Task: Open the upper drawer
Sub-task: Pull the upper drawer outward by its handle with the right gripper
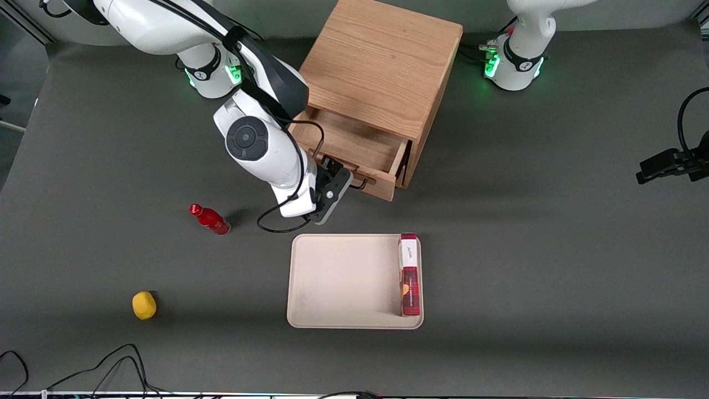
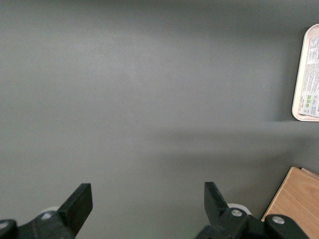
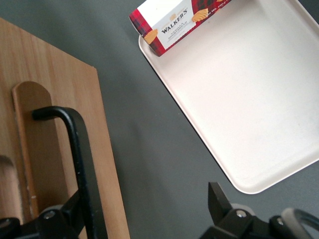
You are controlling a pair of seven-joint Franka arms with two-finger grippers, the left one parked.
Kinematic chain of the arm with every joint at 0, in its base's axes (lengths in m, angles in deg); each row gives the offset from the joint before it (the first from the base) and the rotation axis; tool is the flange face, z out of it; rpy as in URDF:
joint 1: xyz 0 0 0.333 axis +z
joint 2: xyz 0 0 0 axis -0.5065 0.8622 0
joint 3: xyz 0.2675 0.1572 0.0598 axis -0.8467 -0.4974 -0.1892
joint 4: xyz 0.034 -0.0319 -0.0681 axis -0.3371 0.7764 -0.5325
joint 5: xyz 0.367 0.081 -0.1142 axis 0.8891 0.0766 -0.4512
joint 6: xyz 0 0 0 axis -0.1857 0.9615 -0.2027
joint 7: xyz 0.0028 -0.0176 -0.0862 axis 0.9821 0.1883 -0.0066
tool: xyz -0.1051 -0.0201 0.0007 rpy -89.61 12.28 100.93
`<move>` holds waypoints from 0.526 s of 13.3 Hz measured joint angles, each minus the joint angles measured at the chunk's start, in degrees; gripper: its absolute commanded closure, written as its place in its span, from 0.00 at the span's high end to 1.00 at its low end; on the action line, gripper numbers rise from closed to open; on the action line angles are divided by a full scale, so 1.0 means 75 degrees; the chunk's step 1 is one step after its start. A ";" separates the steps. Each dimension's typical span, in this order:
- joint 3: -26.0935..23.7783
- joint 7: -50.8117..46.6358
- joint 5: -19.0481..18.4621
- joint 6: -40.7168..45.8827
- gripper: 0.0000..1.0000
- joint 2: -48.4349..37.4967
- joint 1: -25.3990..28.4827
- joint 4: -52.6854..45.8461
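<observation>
- Already partly out, the light oak upper drawer (image 1: 354, 149) of the wooden cabinet (image 1: 382, 61) shows its shallow box interior in the front view, the black two-finger gripper (image 1: 339, 178) at its black wire handle (image 1: 359, 184).
- Right wrist view: spread jaws straddle the handle without pinching; a beige tray (image 3: 249, 94) carries a red tartan biscuit box (image 3: 172, 22).
- Pulling straight along the drawer's travel should avoid binding.

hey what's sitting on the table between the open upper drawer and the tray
Only the gripper at the upper drawer's handle, fingers open. Below it, bare table reaches the tray, seen in front and right wrist views.
</observation>
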 measured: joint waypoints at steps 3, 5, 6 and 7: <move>0.0019 0.0115 0.0000 0.0000 1.00 0.0010 -0.0123 -0.0044; 0.0020 0.0201 0.0000 0.0000 1.00 0.0024 -0.0173 -0.0080; 0.0023 0.0204 0.0000 0.0000 1.00 0.0032 -0.0197 -0.0091; 0.0037 0.0208 0.0000 0.0000 1.00 0.0044 -0.0222 -0.0118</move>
